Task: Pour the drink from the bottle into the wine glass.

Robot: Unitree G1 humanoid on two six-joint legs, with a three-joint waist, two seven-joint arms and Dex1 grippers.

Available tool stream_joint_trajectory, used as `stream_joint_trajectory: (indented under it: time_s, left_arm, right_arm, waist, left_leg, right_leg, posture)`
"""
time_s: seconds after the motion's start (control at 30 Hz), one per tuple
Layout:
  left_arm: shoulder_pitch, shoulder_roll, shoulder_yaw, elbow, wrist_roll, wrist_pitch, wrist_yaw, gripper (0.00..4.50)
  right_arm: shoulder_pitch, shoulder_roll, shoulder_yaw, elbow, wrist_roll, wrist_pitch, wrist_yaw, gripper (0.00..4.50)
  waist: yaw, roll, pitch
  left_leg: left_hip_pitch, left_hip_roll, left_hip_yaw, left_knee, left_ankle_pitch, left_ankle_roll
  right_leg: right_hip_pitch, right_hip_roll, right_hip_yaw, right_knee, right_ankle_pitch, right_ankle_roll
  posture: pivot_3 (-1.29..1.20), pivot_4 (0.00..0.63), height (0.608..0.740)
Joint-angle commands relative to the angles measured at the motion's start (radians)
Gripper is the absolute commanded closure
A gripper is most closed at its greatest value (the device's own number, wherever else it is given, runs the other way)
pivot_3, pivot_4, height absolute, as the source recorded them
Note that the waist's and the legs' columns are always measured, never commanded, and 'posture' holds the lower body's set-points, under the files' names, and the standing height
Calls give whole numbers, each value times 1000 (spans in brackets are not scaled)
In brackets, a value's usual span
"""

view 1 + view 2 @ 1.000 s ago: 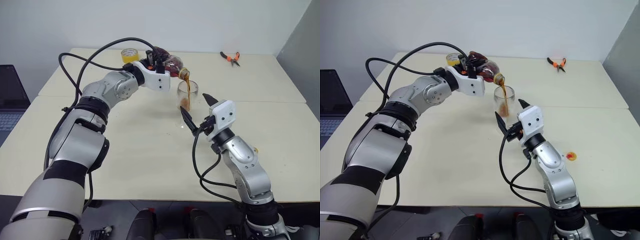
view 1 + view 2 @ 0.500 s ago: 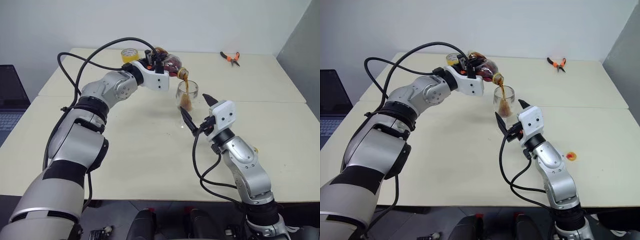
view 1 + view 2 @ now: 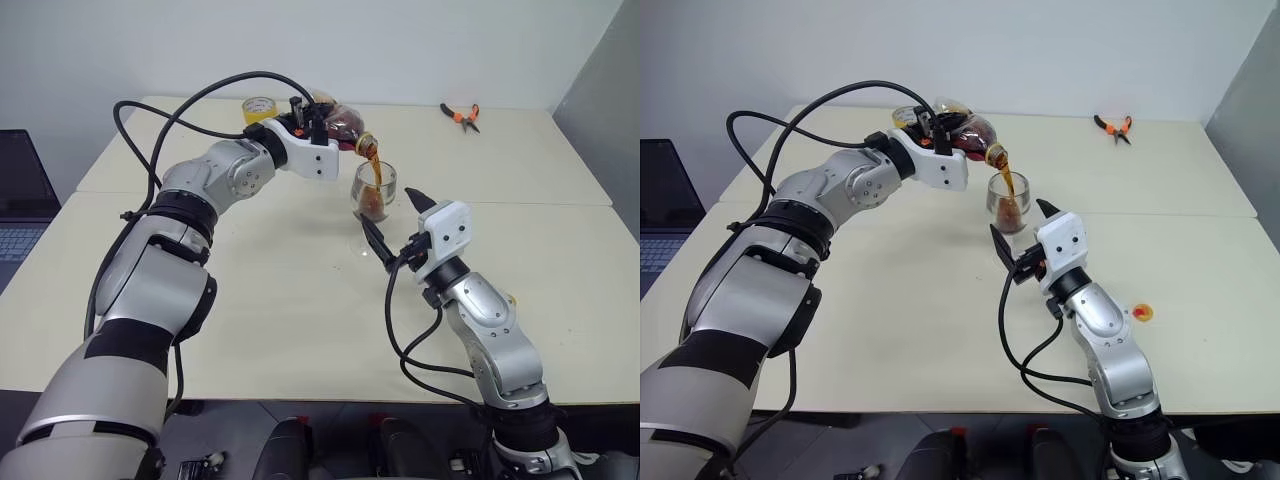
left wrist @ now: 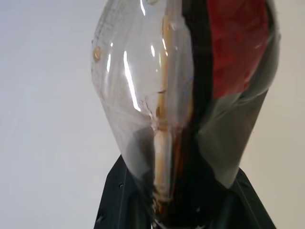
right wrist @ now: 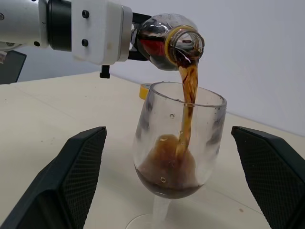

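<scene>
My left gripper [image 3: 320,124] is shut on the bottle [image 3: 340,124], a clear squat one with a red label, held tilted with its mouth above the wine glass [image 3: 374,190]. A thin brown stream of the drink [image 5: 188,93] falls from the open neck into the bowl, where dark liquid pools at the bottom. The glass stands upright on the table at mid-centre. My right gripper [image 3: 388,208] is open, its two black fingers [image 5: 71,183] standing on either side of the glass with a gap on each side.
A yellow tape roll [image 3: 258,106] sits behind the left arm. Orange-handled pliers [image 3: 461,115] lie at the table's far right. A small orange cap [image 3: 1142,312] rests on the table right of my right arm. A laptop [image 3: 20,200] is off the left edge.
The level of the drink in the glass has risen and less remains in the bottle. Both arms have kept their places.
</scene>
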Motion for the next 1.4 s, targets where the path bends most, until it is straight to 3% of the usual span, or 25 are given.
stream_joint_trajectory:
  time_s: [0.03,0.57,1.1,1.4]
  left_arm:
    - [-48,16,7,-15,-4,2,26,3744]
    - [-34,8,27,-7,-37,-2,-3,3744]
    - [59,-34,162,-56,-269,7,-234,3744]
    - [155,-96,353,-131,-541,195,-462,3744]
  right_arm:
    - [1,1,-10,-55,6,-3,-1,0]
    - [1,3,-7,-53,8,-6,3,0]
    - [-5,8,-1,-50,15,-17,20,0]
    - [8,-12,22,-75,36,-48,80,0]
  waist:
    - [0,0,0]
    - [0,0,0]
    - [-4,0,0]
    - [-16,0,0]
  left_leg:
    - [0,0,0,0,0,0]
    - [0,0,0,0,0,0]
    - [-1,0,0,3,0,0]
    - [-1,0,-1,8,0,0]
  right_leg:
    - [0,0,0,0,0,0]
    - [0,0,0,0,0,0]
    - [0,0,0,1,0,0]
    - [0,0,0,5,0,0]
  posture:
    - [0,150,740]
    - [0,150,740]
    - [0,150,740]
    - [0,150,740]
